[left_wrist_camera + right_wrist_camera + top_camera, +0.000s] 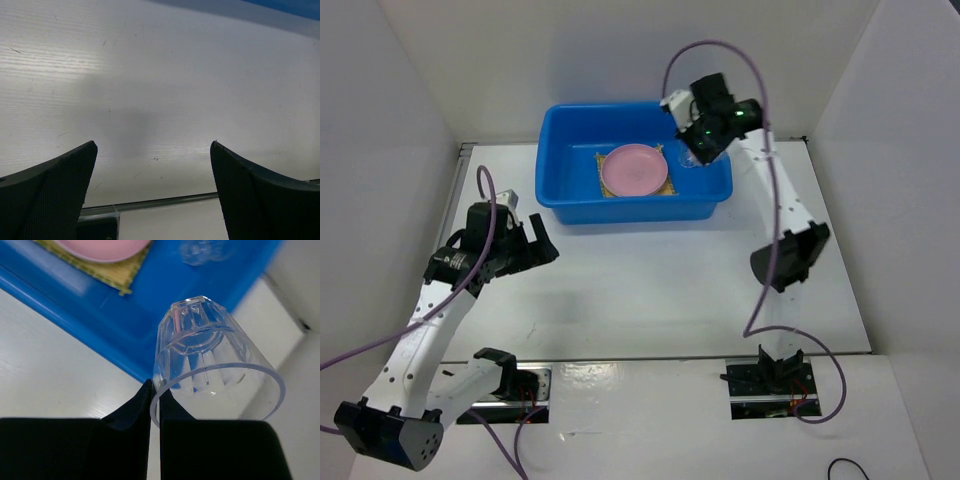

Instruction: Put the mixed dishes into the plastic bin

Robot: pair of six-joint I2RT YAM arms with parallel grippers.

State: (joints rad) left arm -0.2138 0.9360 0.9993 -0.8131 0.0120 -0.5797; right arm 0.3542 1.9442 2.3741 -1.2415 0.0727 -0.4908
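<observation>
The blue plastic bin [565, 195] stands at the back centre of the table. Inside it the pink plate [634, 169] lies on the tan bamboo mat [666, 186]; both also show in the right wrist view, the plate [102, 247] and the mat [112, 272]. The cream plate is not visible. My right gripper [695, 145] hangs over the bin's right end, shut on the rim of the small clear cup [210, 355], which is held tilted over the bin's wall [75, 305]. My left gripper [535, 245] is open and empty above bare table, left of the bin.
A second clear glassy thing [202, 250] lies on the bin floor near the right end. White walls enclose the table on the left, back and right. The left wrist view shows the open left gripper [154, 145] over white tabletop and the table's metal front edge [150, 204].
</observation>
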